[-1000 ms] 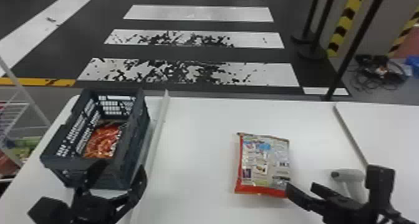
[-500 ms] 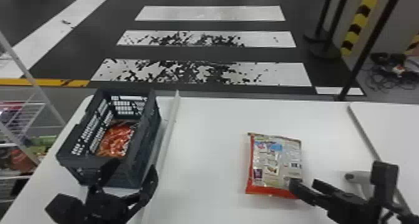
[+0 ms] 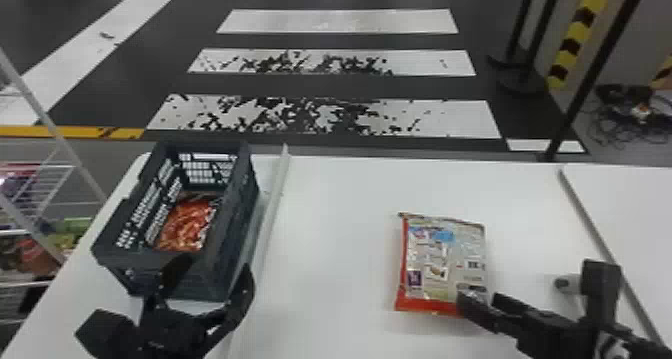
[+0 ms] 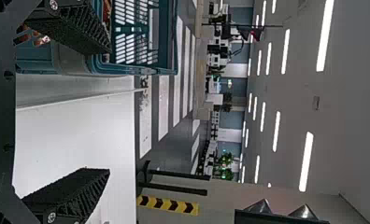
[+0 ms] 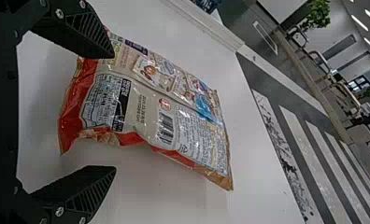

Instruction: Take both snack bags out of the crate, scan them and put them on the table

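In the head view, a dark blue-grey plastic crate with latticed walls (image 3: 240, 203) stands at the left of my white, flat-topped table (image 3: 340, 263). Inside it lies a shiny orange-red snack bag (image 3: 185, 225). My left gripper (image 3: 216, 267) is at the crate's near end. To the right, a rectangular, glossy snack bag with a red border and pale printed back (image 3: 440, 263) lies on the table, my right gripper (image 3: 479, 300) at its near right corner.

In the left wrist view, my left gripper (image 4: 109, 112) is wide open and empty, one finger beside the crate's wall, the other over the table.

In the right wrist view, my right gripper (image 5: 114, 114) is also spread wide, gripping nothing. One finger overlaps the red-bordered bag's edge; I can't tell whether they touch. The bag's barcode (image 5: 166, 128) faces up.
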